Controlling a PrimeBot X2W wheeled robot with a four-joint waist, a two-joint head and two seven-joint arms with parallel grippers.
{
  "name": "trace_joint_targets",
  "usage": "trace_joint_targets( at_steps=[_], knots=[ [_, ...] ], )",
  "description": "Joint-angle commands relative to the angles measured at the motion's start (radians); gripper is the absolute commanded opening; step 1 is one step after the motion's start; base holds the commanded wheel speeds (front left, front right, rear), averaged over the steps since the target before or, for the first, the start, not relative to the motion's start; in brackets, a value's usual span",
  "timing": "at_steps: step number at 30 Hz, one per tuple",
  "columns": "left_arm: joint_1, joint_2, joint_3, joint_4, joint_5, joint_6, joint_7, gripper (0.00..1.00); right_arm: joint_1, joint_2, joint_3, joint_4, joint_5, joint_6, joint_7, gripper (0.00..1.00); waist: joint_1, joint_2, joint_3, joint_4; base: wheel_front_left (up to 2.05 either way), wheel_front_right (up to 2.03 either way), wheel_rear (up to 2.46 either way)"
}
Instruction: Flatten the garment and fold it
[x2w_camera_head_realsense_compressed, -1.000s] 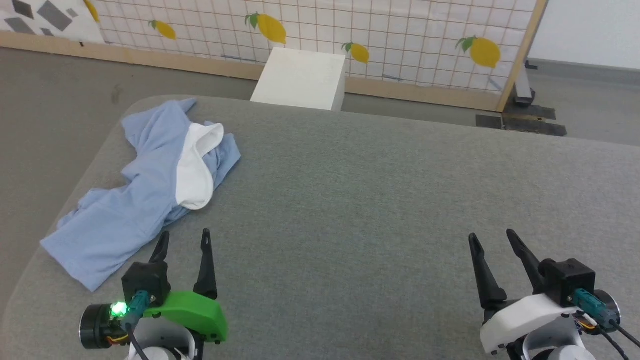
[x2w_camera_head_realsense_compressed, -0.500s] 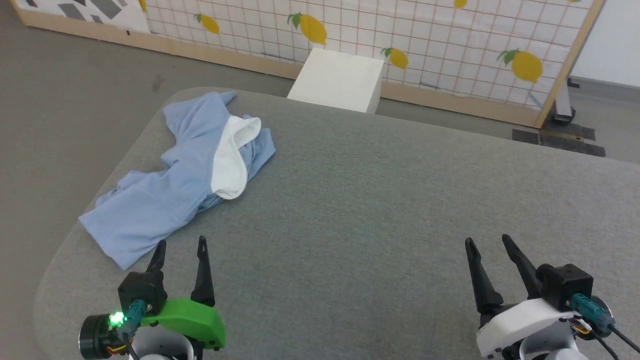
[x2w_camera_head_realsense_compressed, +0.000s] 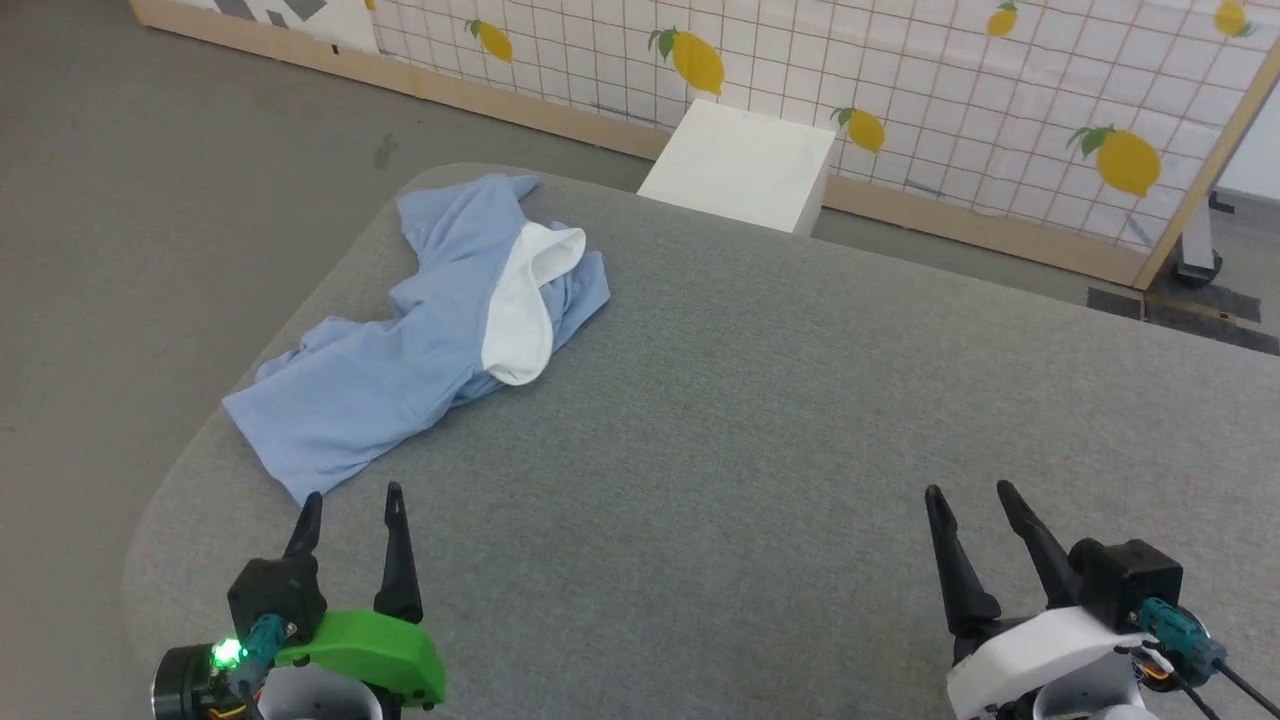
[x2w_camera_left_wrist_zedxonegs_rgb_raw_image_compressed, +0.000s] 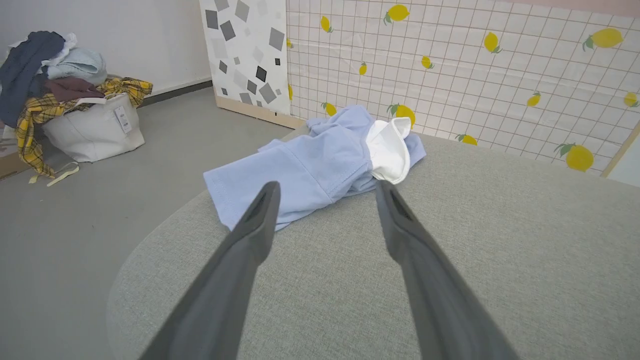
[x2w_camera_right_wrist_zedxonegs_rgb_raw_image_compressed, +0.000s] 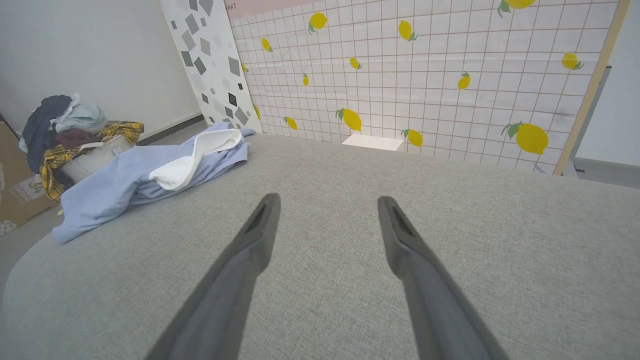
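- Light: bright, even and diffuse in all three views; it seems to fall from above, and I find no single beam.
- Shadows: faint and soft-edged. Only a thin dark line lies under the garment (x2w_camera_head_realsense_compressed: 380, 370), ahead of the left gripper (x2w_camera_head_realsense_compressed: 352, 492).
- Glare: none on the table (x2w_camera_head_realsense_compressed: 750, 400). The garment's white inside cloth is nearly washed out.
- Glow: a green lamp (x2w_camera_head_realsense_compressed: 226, 654) behind that claw, with a small halo.
- Focus: the wrist views' fingers (x2w_camera_left_wrist_zedxonegs_rgb_raw_image_compressed: 252, 240) go soft and grey near the lens, while the weave beyond the tips is crisp.
- Distortion: beyond the right gripper (x2w_camera_right_wrist_zedxonegs_rgb_raw_image_compressed: 328, 197), the lemon panel (x2w_camera_right_wrist_zedxonegs_rgb_raw_image_compressed: 425, 75) has grid lines that fan slightly toward the frame's sides.
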Motion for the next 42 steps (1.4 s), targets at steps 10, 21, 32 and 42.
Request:
trace_joint_targets(
  at_steps=[10,21,32,42],
  knots=[
    [0.024,0.011,-0.002,0.02,-0.034,0.02,-0.031,1.0,0.0,0.0,0.011,0.026,0.026,-0.001,-0.03,1.0,0.0,0.0,-0.002,0.045,0.0,0.0,0.0],
    [0.027,0.015,0.0,0.042,-0.051,0.026,-0.054,1.0,0.002,0.0,0.014,0.053,0.048,-0.001,-0.053,1.0,0.0,0.0,-0.003,0.087,0.0,0.0,0.0],
    [0.03,0.018,-0.001,0.074,-0.068,0.034,-0.08,1.0,-0.001,0.001,0.007,0.087,0.06,-0.001,-0.08,1.0,0.0,0.0,-0.005,0.13,0.0,0.0,0.0],
    [0.028,0.035,-0.014,0.107,-0.052,0.059,-0.1,1.0,-0.003,0.001,0.0,0.115,0.022,-0.001,-0.1,1.0,0.0,0.0,-0.008,0.163,0.0,0.0,0.0]
  ],
)
